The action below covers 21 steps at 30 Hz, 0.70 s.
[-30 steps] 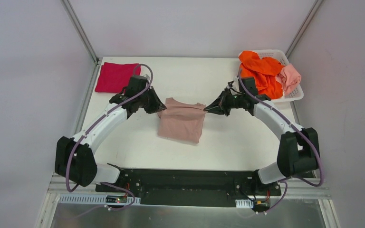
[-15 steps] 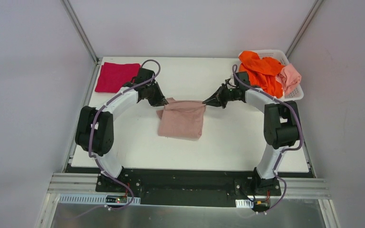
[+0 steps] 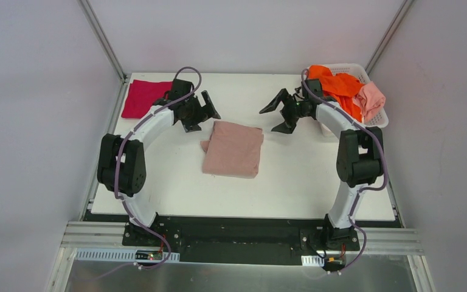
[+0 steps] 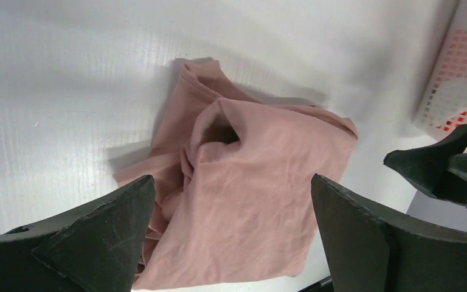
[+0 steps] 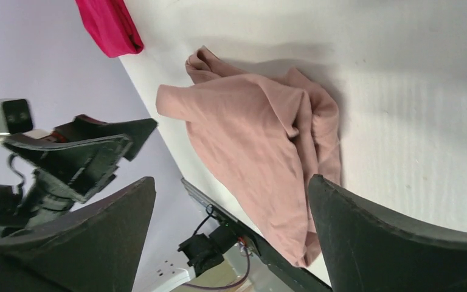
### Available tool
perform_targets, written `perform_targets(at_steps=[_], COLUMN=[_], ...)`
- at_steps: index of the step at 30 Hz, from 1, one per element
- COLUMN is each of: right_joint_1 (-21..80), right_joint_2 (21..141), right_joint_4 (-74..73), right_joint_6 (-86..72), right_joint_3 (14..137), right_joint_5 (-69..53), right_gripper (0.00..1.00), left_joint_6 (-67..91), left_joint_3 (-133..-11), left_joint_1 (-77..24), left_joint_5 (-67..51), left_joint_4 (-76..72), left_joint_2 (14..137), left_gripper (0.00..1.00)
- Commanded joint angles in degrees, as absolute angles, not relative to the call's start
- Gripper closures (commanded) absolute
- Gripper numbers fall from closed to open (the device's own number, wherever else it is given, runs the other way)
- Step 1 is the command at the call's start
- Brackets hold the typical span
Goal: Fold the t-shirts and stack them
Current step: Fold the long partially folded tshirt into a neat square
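Observation:
A dusty-pink t-shirt point(image 3: 233, 149) lies folded in the middle of the table, its far left corner bunched point(image 4: 261, 146) point(image 5: 249, 128). My left gripper point(image 3: 202, 114) point(image 4: 231, 182) hovers open just beyond that shirt's far left corner, holding nothing. My right gripper point(image 3: 275, 115) point(image 5: 231, 179) hovers open beyond the far right corner, also with nothing in it. A folded crimson t-shirt point(image 3: 143, 97) point(image 5: 109, 24) lies at the back left corner. Bright orange point(image 3: 334, 88) and salmon-pink point(image 3: 371, 100) t-shirts are heaped in the basket.
The white lattice basket point(image 3: 377, 121) point(image 4: 456, 79) stands at the back right corner, close behind my right arm. Grey walls close in the table on three sides. Bare white tabletop point(image 3: 176, 182) lies around the pink shirt.
Both grippers, shut on the pink shirt's far corners before, have opened and drawn back from it. The shirt's far edge has dropped onto the table.

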<state>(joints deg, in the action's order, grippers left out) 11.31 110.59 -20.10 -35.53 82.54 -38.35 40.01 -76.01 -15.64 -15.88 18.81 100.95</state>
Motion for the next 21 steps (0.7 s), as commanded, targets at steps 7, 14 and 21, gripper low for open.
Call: perform_targets(at_steps=[7, 14, 21], right_joint_1=[24.3, 30.4, 29.1], right_joint_2=[91.9, 95.0, 101.8], right_joint_4=[-10.0, 4.0, 4.9], right_joint_6=[-35.3, -37.0, -34.4], right_joint_3=[66.5, 60.5, 55.8], right_joint_5=[-43.4, -45.9, -47.9], right_gripper=[0.0, 0.0, 0.0], left_joint_6=[38.1, 40.8, 41.0], left_joint_3=[-78.9, -84.2, -85.6], left_joint_1=[-20.1, -20.2, -18.6], left_joint_5=[-24.1, -31.2, -28.6], left_joint_4=[17.1, 12.7, 11.9], left_joint_2=[97.4, 109.9, 118.0], left_gripper=[0.01, 0.01, 0.01])
